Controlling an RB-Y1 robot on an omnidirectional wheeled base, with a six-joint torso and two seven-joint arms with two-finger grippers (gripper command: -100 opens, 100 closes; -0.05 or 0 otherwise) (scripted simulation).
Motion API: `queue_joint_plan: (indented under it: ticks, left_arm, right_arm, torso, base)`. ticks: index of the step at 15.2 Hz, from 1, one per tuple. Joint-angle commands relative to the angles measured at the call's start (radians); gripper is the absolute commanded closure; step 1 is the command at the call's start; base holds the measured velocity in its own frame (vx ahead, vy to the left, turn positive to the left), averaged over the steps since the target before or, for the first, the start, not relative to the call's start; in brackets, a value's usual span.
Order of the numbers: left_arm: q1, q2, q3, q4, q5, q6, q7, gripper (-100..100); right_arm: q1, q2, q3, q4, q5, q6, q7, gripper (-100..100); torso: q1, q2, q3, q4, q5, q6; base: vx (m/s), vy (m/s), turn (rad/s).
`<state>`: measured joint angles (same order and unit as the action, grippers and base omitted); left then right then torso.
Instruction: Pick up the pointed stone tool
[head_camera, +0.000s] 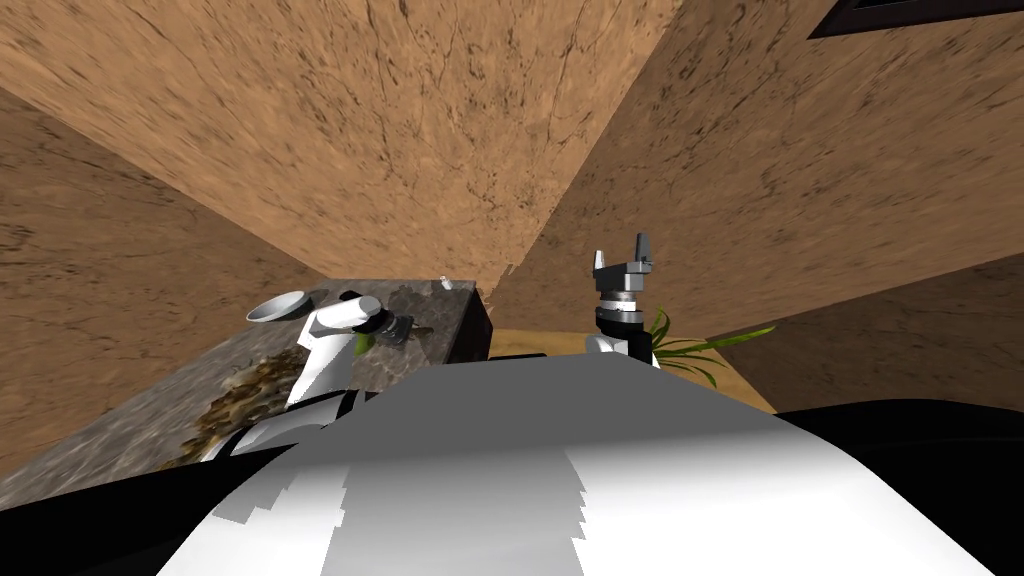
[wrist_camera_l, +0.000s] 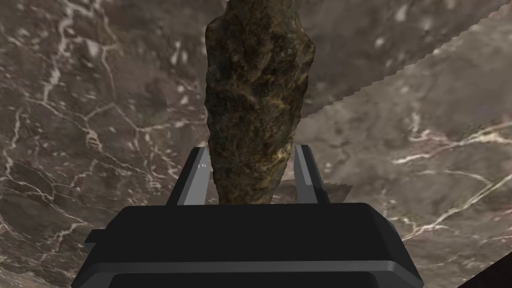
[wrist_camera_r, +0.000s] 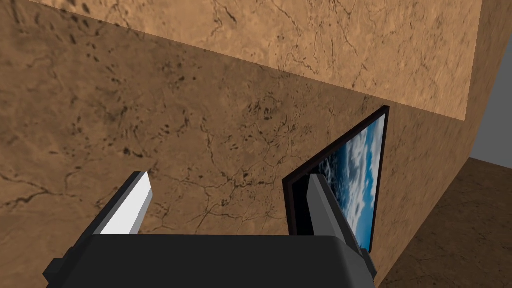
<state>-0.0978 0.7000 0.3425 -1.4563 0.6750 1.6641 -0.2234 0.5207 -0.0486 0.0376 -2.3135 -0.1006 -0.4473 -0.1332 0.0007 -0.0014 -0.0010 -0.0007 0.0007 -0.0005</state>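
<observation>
1. My left gripper (wrist_camera_l: 251, 150) is clamped on the stone (wrist_camera_l: 257, 95). My two fingers (wrist_camera_l: 192, 180) press it, one on each side.
2. The stone is dark and bumpy. I hold it near one end, and the rest of it sticks out far past my fingertips.
3. Under the gripper is the counter (wrist_camera_l: 100, 125), brown-grey with white veins. I cannot tell if the stone touches it or hangs just above it.
4. A white bowl (head_camera: 277, 306) sits on the counter, near my left arm, on its outer side.
5. My right gripper (wrist_camera_r: 228, 176) is held up, well apart from the counter. Its fingers are apart and hold nothing.
6. I think the grab is made, and the lift is the step in hand.
7. Next I should go straight up, slowly, with a tight squeeze. The stone is long and I hold it near its end, so it could tip or slip out.
</observation>
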Motion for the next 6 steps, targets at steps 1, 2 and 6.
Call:
queue_joint_plan:
  ticks: [1,2,6]
  left_arm:
    - [0.0,0.0,0.0,0.0,0.0,0.0,0.0,100]
    - [0.0,0.0,0.0,0.0,0.0,0.0,0.0,100]
    - [0.003,0.012,0.013,-0.028,0.013,0.032,0.005,100]
  right_arm:
    - [0.0,0.0,0.0,0.0,0.0,0.0,0.0,0]
    - [0.0,0.0,0.0,0.0,0.0,0.0,0.0,0]
    - [0.0,0.0,0.0,0.0,0.0,0.0,0.0,0]
  torso:
    - [0.0,0.0,0.0,0.0,0.0,0.0]
    - [0.0,0.0,0.0,0.0,0.0,0.0]
    - [-0.001,-0.001,0.0,0.0,-0.001,-0.001]
  base:
    - [0.0,0.0,0.0]
    - [0.0,0.0,0.0]
    - [0.01,-0.014,0.037]
